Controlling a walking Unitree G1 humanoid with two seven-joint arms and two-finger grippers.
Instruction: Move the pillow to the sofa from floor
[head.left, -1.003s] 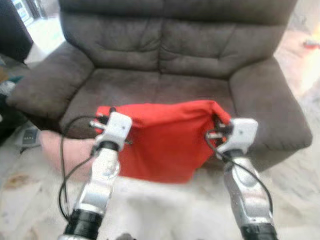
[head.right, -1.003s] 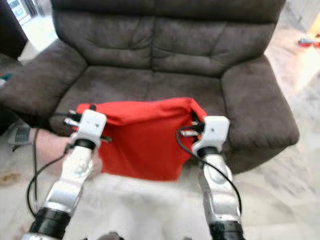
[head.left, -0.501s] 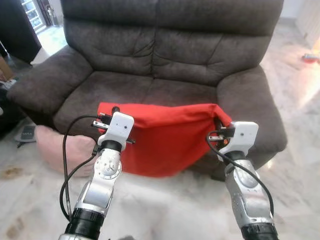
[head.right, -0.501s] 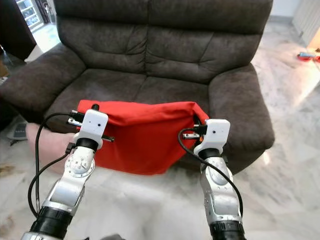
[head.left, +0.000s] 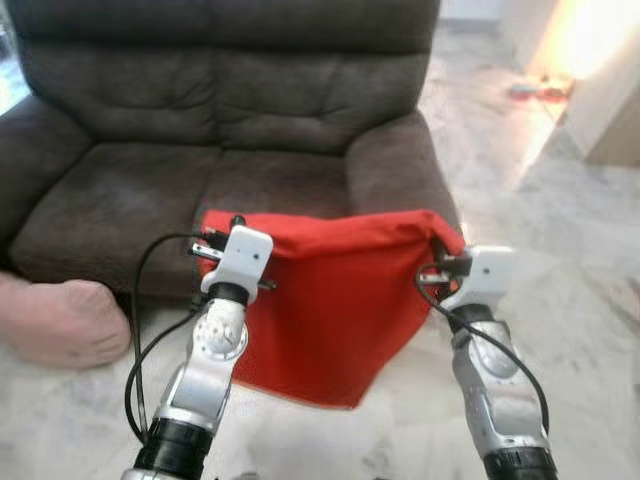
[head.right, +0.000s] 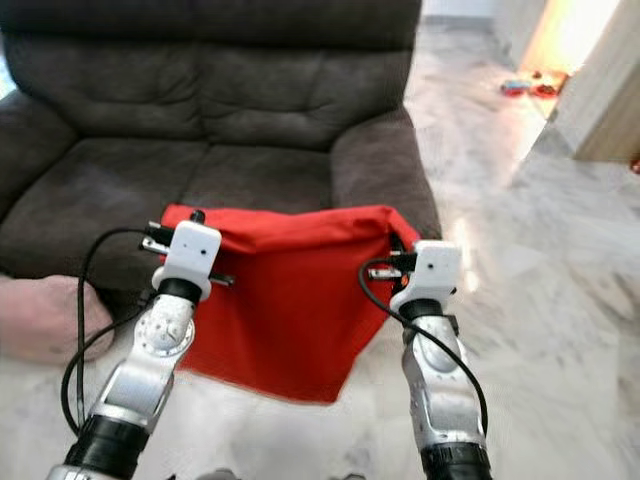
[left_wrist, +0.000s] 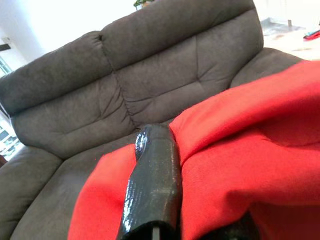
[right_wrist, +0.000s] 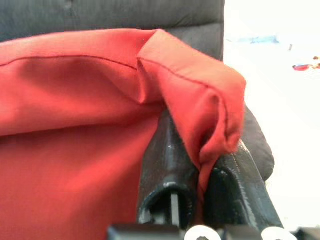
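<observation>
A flat red pillow (head.left: 330, 300) hangs in the air between my two grippers, in front of the dark brown sofa (head.left: 200, 120). My left gripper (head.left: 215, 238) is shut on the pillow's top left corner, and its black finger (left_wrist: 152, 185) lies over the red cloth (left_wrist: 250, 150). At the top right corner my right gripper (head.left: 440, 262) is shut on the pillow, with the red hem (right_wrist: 210, 110) pinched between its fingers (right_wrist: 167, 170). The pillow's lower edge hangs just above the floor, before the sofa's right seat and armrest (head.left: 395, 165).
A pink cushion (head.left: 55, 320) lies on the marble floor (head.left: 560, 230) at the sofa's front left. A wall corner (head.left: 610, 100) stands at the far right, with small coloured objects (head.left: 535, 88) on the floor beyond it. Open floor lies to the right of the sofa.
The camera has swung to the right, so the sofa sits further left in the picture. Both grippers still hold the red pillow by the same corners.
</observation>
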